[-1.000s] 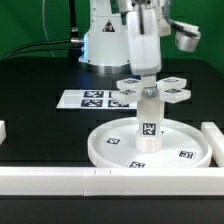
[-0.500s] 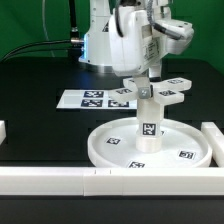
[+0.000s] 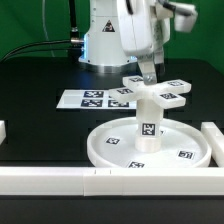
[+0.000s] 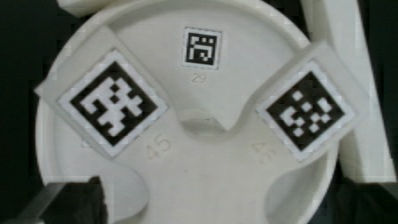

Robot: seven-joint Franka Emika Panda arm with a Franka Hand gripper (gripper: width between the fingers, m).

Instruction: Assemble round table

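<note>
Nearest in the exterior view, white border blocks [image 3: 60, 180] line the front edge of the black counter [image 3: 40, 110], with another block [image 3: 214, 137] at the exterior view's right. Just behind them lies the large rimmed round disc [image 3: 110, 148], flat on the counter, tags facing up. From its central hub the short cylindrical leg [image 3: 148, 128] stands upright, a tag on its side. The cross-shaped foot [image 3: 156, 92] sits on top of the leg, its tagged arms spread level, directly beneath the jaws [image 3: 148, 72]. The jaws hang just above the foot; whether they touch it cannot be told, but they stand wide open. The wrist view looks straight down on the foot [image 4: 199, 110], two diamond-set tags on its arms and a small tag further along, with dark fingertips [image 4: 54, 195] at the edge of the picture. Beyond the jaws, the marker board [image 3: 88, 98] lies flat on the counter, and behind it the arm's white base [image 3: 100, 40].
</note>
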